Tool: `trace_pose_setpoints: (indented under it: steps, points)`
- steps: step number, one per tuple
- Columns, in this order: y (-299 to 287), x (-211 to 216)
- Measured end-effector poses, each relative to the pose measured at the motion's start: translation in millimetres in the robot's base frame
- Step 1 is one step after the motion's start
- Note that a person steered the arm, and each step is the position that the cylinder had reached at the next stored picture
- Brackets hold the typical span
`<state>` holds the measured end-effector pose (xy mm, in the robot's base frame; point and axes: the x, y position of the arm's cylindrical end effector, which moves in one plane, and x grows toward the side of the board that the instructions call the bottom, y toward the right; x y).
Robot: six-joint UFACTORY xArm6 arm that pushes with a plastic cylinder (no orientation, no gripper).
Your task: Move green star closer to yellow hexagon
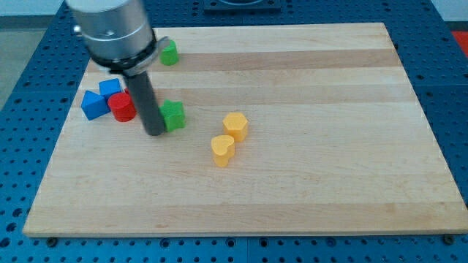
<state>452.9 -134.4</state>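
Note:
The green star (174, 115) lies left of the board's middle. My tip (156, 132) rests on the board right against the star's left side. The yellow hexagon (236, 126) lies to the star's right, a short gap away. A yellow heart-like block (223, 150) sits just below-left of the hexagon, touching or almost touching it.
A red cylinder (123, 107) and two blue blocks (93, 104) (110, 88) cluster left of the rod. A second green block (169, 52) sits near the board's top left. The wooden board (307, 183) lies on a blue perforated table.

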Motion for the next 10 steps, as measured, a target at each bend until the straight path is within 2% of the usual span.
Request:
trace_pose_setpoints:
  steps: [4, 6, 7, 10]
  points:
    - [18.3, -55.6]
    - [63.2, -93.2]
    - [99.9, -94.7]
    - [90.3, -45.7]
